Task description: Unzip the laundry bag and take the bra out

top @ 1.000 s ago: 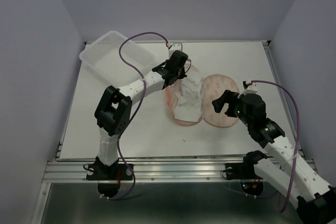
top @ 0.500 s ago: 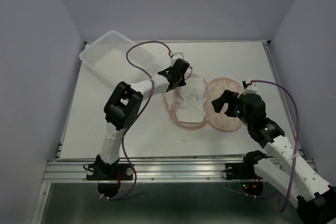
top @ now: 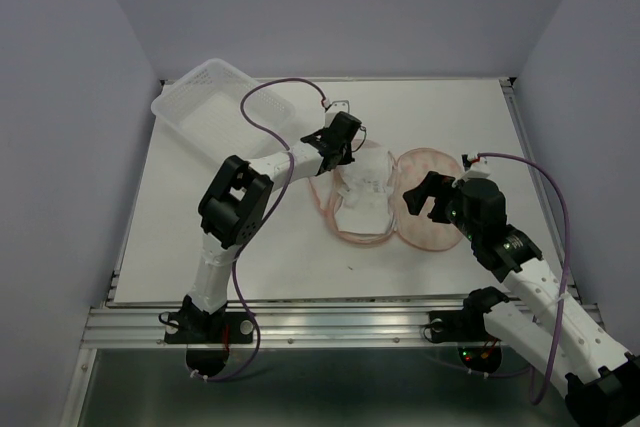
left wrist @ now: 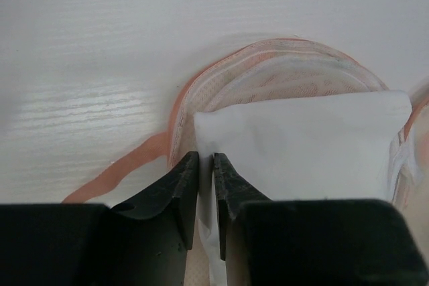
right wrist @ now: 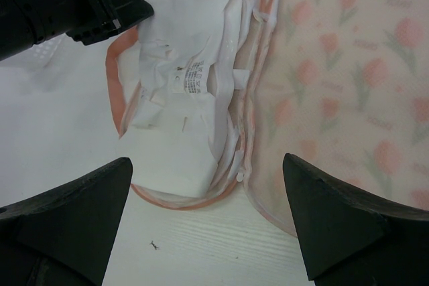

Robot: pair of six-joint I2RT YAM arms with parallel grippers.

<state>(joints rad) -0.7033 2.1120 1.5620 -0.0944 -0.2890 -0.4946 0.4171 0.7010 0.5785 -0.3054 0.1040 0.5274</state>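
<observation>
White woodgrain counter [top: 200,237], lilac walls [top: 350,7]. The left tool [left wrist: 200,159] clamps the bra [right wrist: 167,145], its label [right wrist: 194,75] unreadable; right tool [right wrist: 206,163] spread apart.

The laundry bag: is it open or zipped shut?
Open: the laundry bag lies spread in two halves, its tulip-printed half bare, the bra in the other.

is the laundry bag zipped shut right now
No, the laundry bag lies spread open in two halves in the right wrist view, with the white bra exposed in one of them.
</observation>
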